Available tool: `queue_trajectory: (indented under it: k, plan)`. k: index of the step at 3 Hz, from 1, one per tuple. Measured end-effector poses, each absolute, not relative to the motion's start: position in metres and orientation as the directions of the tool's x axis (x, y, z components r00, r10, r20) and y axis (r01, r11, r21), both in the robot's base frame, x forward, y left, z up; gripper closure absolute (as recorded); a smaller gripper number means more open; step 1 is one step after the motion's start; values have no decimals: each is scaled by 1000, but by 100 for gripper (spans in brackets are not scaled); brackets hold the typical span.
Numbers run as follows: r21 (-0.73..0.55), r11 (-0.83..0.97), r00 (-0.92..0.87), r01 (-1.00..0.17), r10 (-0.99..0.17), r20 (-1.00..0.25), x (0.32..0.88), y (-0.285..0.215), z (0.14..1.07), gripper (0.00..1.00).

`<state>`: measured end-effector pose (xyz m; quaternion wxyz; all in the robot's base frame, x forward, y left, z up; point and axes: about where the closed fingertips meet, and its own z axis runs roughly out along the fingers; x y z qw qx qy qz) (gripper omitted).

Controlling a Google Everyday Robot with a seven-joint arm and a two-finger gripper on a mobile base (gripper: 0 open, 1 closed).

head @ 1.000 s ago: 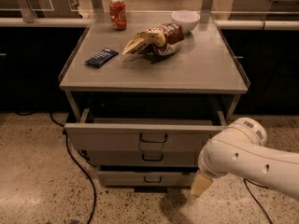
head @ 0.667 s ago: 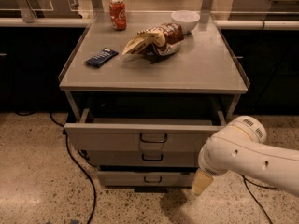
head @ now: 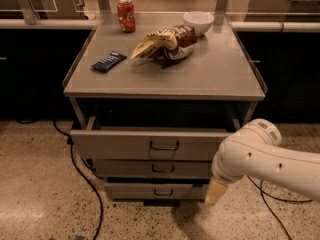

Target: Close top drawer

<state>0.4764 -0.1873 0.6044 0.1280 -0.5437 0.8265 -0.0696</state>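
The top drawer (head: 125,145) is the widest grey metal drawer of the cabinet. It stands pulled out, with its dark inside showing under the cabinet top and a small dark wire handle (head: 164,145) at the centre of its front. My gripper (head: 216,191) hangs at the end of the white arm (head: 260,156), low at the right. It is in front of the cabinet's lower right corner, below and to the right of the top drawer's front, and apart from the handle.
Two narrower grey drawers (head: 163,168) sit below the top one. On the cabinet top (head: 215,76) are a red soda can (head: 126,15), a white bowl (head: 198,21), a chip bag (head: 164,45) and a dark blue bar (head: 108,61). Black cables (head: 82,179) cross the speckled floor.
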Motion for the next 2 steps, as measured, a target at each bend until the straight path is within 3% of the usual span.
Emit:
queue_trajectory:
  k: [2]
  plan:
    - [-222,440,-417,-870,-898,-144,521,-176,580,0]
